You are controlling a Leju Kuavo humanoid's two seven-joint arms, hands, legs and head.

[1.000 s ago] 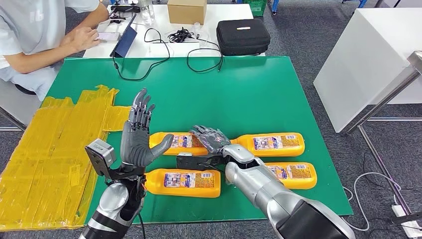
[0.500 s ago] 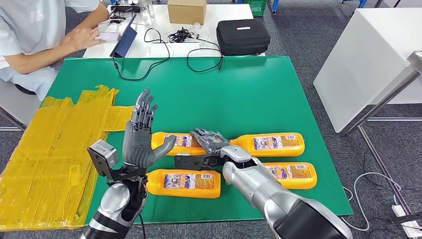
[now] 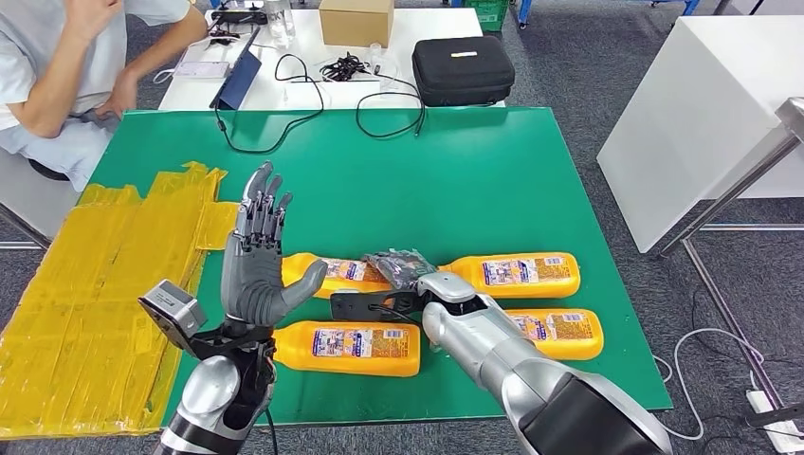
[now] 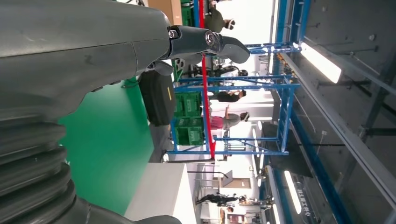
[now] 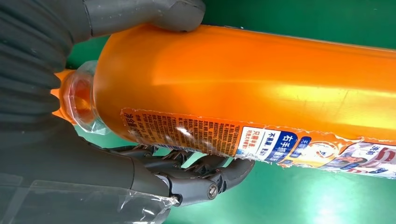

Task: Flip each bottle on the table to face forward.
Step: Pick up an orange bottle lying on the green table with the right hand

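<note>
Four orange bottles lie on their sides on the green table (image 3: 531, 171), in two rows near the front edge. The right hand (image 3: 403, 268) has its thumb and fingers wrapped round the base end of the far-left bottle (image 3: 341, 272); in the right wrist view the thumb (image 5: 140, 14) presses one side of the body and the dark fingers (image 5: 205, 179) curl under the other, with the torn label edge lying between them. The left hand (image 3: 254, 261) is raised upright just left of that bottle, palm turned toward it, fingers spread wide and holding nothing. The other three bottles, far right (image 3: 521, 274), near left (image 3: 351, 347) and near right (image 3: 555, 332), lie with labels up and appear to be done or waiting. The step in hand looks like lifting the held bottle off the table and tilting it up toward the left hand. To do it well, keep the hold firm near the base, lift so the body clears the neighbours just beside it, turn the wrist smoothly, and let go only once the bottle is settled. A slick plastic body may slip, so the open left hand could steady the far end.
</note>
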